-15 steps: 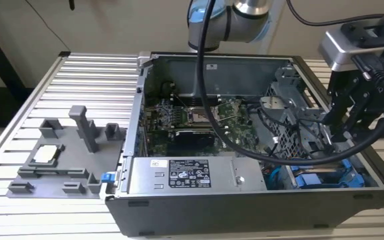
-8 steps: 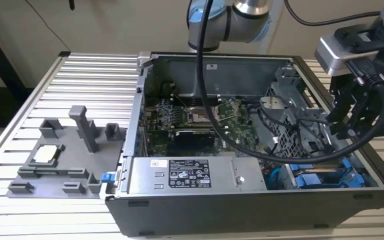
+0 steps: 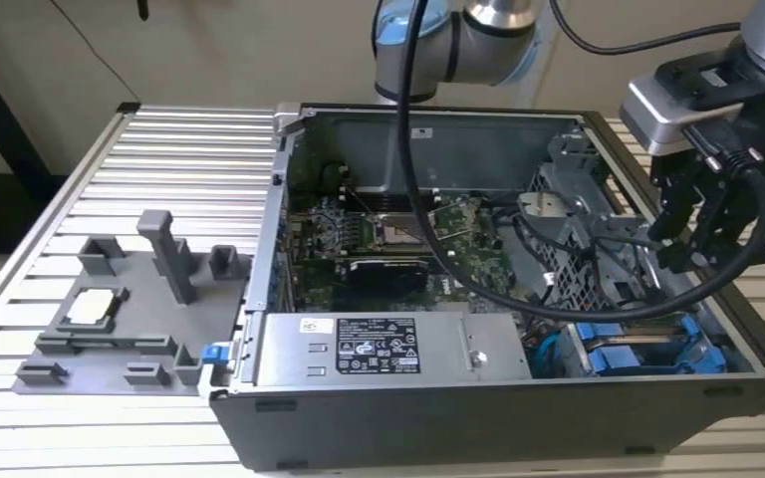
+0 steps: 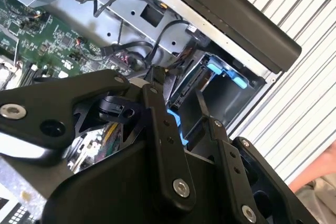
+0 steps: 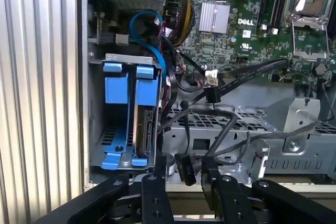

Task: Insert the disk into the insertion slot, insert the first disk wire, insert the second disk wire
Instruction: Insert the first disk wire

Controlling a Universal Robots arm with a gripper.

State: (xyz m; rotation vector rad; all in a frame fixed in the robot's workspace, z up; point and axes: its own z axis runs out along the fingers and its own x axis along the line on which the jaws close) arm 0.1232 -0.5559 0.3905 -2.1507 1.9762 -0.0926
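Two blue carrier frames [image 5: 116,85] stand side by side in the insertion slot [image 5: 97,59] of the open computer case [image 3: 489,428]. The frame nearer the motherboard [image 5: 247,24] holds the disk [image 5: 142,124], which sits edge-on inside the slot. Gripper [image 3: 695,249] hovers over that corner of the case, at the exterior view's right. Jaws stand apart, nothing clamped. In the first wrist view a loose black cable connector [image 5: 185,169] shows between the fingertips [image 5: 152,182], close to the perforated drive cage [image 5: 236,121].

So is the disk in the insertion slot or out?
In: the first wrist view shows the disk, in its blue carrier, seated inside the insertion slot.
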